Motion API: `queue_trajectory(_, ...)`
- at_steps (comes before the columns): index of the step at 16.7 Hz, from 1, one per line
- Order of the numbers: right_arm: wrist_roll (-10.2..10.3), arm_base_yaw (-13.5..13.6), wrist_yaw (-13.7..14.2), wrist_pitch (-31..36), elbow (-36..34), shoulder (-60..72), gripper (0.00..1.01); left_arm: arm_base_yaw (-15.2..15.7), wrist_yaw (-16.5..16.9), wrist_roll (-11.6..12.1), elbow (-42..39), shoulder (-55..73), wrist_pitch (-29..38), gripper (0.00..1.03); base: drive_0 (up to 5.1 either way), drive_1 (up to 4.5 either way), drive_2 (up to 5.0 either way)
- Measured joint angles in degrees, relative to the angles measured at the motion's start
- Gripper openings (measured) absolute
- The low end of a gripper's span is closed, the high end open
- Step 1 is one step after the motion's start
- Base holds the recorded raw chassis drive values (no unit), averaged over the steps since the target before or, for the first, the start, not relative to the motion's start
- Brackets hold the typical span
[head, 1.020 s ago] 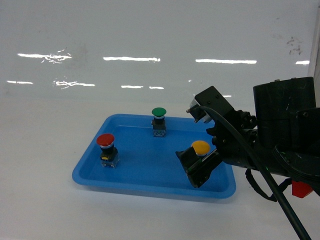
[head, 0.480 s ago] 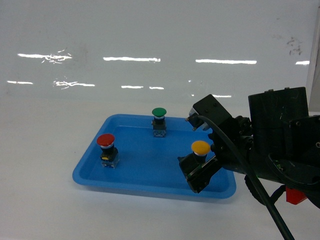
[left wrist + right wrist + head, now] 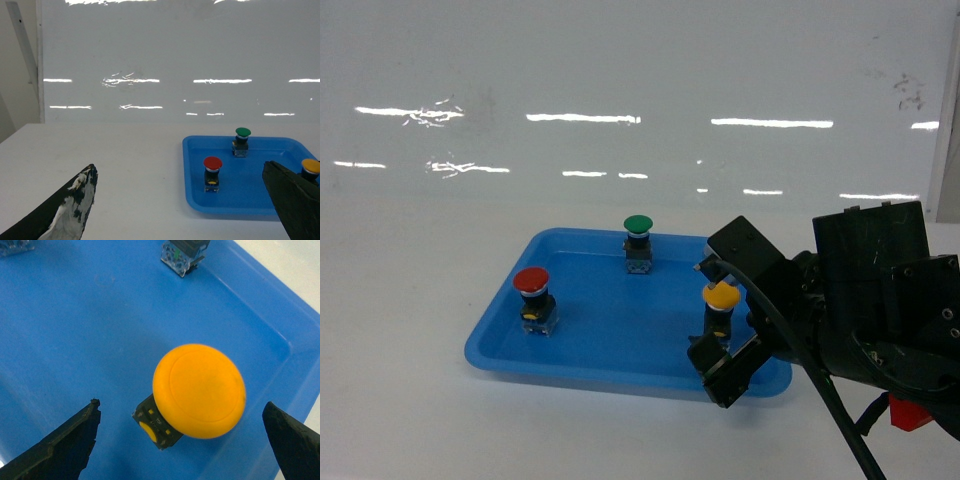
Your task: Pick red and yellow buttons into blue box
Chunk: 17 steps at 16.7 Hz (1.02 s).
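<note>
Right gripper [image 3: 180, 440] hangs spread wide, empty, straddling the yellow button [image 3: 199, 390] in the shallow blue tray [image 3: 610, 330], lined up to grasp it; left gripper [image 3: 185, 210] also gapes, idle

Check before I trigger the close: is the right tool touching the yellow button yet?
Apart. The right wrist view shows blue tray floor between the yellow button and each finger of the right tool, which straddles it open.

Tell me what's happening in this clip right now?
The right gripper is open and poised over the yellow button, one finger on each side, not gripping. The yellow button, red button and green button all stand in the shallow blue tray. The left gripper hangs open, away from them.
</note>
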Motion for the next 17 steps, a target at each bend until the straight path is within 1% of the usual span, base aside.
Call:
queue_trajectory(2, -0.5, -0.1, 0.1, -0.2, 0.1, 0.3, 0.98, 0.0, 0.0, 0.0, 0.0, 0.0, 0.0, 0.98, 0.0, 0.00, 0.0)
queue_trajectory(9, -0.6, -0.3, -0.6, -0.6, 2.1, 0.3, 0.98, 0.0, 0.0, 0.0, 0.0, 0.0, 0.0, 0.98, 0.0, 0.00, 0.0)
queue_trajectory(13, -2.2, -0.3, -0.4, 0.7, 2.8, 0.3, 0.97, 0.0, 0.0, 0.0, 0.0, 0.0, 0.0, 0.98, 0.0, 0.00, 0.0)
queue_trajectory(14, -2.4, -0.3, -0.4, 0.7, 2.8, 0.3, 0.68, 0.0, 0.0, 0.0, 0.0, 0.0, 0.0, 0.98, 0.0, 0.00, 0.0)
queue_trajectory(15, -2.4, -0.3, -0.4, 0.7, 2.8, 0.3, 0.46, 0.0, 0.0, 0.0, 0.0, 0.0, 0.0, 0.98, 0.0, 0.00, 0.0)
queue_trajectory(16, -2.5, -0.3, -0.3, 0.7, 2.8, 0.3, 0.40, 0.0, 0.0, 0.0, 0.0, 0.0, 0.0, 0.98, 0.0, 0.00, 0.0)
queue_trajectory(17, -2.6, -0.3, -0.2, 0.7, 2.8, 0.3, 0.37, 0.0, 0.0, 0.0, 0.0, 0.0, 0.0, 0.98, 0.0, 0.00, 0.0)
